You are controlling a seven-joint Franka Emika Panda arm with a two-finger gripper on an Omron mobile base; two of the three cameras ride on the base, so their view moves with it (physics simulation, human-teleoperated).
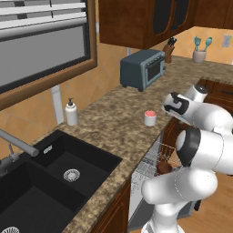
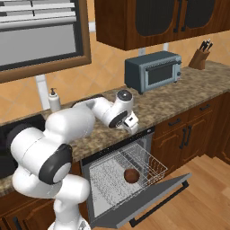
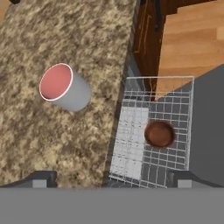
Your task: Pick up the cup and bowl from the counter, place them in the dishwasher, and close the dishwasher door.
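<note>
The cup (image 1: 150, 118), pale grey with a pinkish-red top, stands upright on the speckled counter (image 1: 113, 123) near its front edge; it sits at the upper left in the hand view (image 3: 65, 89). The dark brown bowl (image 2: 131, 175) rests in the white wire rack of the open dishwasher (image 2: 117, 173), also seen from the hand camera (image 3: 159, 134). The grey dishwasher door (image 2: 152, 204) is folded down. My gripper (image 3: 113, 179) hovers above the counter's edge, to the right of the cup, open with nothing between its fingers (image 3: 41, 179). The hand (image 2: 131, 122) hangs over the rack's back.
A grey-blue toaster oven (image 1: 142, 69) stands further along the counter, with a knife block (image 1: 169, 50) and a utensil holder (image 1: 199, 52) beyond. A soap bottle (image 1: 71, 113) stands by the black sink (image 1: 54, 177). The wood floor (image 2: 206, 193) lies past the lowered door.
</note>
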